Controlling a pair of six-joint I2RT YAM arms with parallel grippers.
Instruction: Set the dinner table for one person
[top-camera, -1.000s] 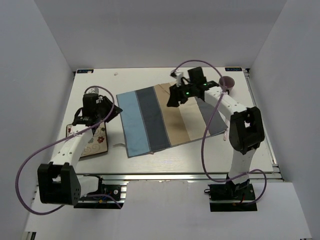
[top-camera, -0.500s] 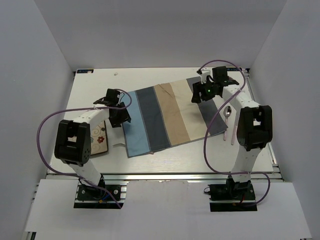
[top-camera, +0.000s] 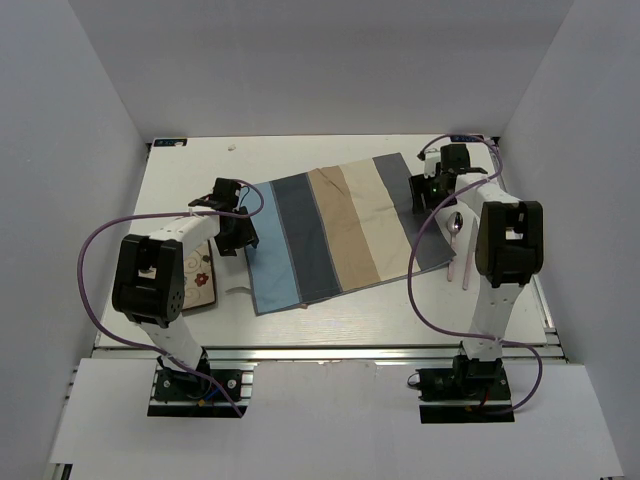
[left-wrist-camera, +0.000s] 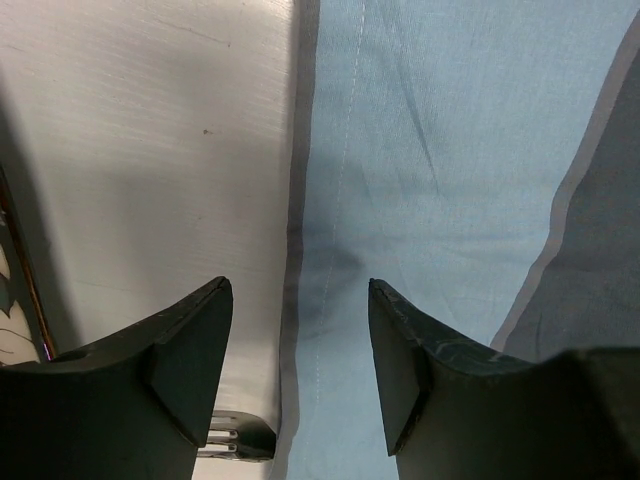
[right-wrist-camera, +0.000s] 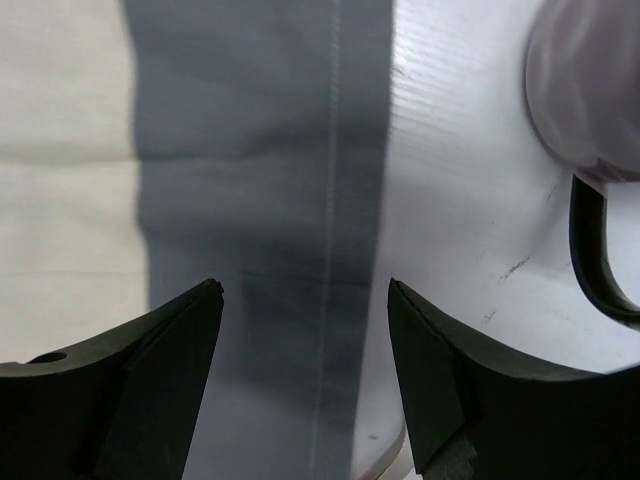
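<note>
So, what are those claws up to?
Left gripper, right gripper: open, empty, at opposite edges of striped blue-grey-beige cloth placemat. Large off-white tabletop: placemat bare. Metal spoon beside it, nothing blocking.

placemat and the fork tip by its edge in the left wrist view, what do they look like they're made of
Placemat: looks like woven cloth with a matte finish. It shows a stitched line, soft creases and a darker hemmed edge.
Fork: probably polished metal, as the tines glint with bright reflections. Only the tip shows.
</note>
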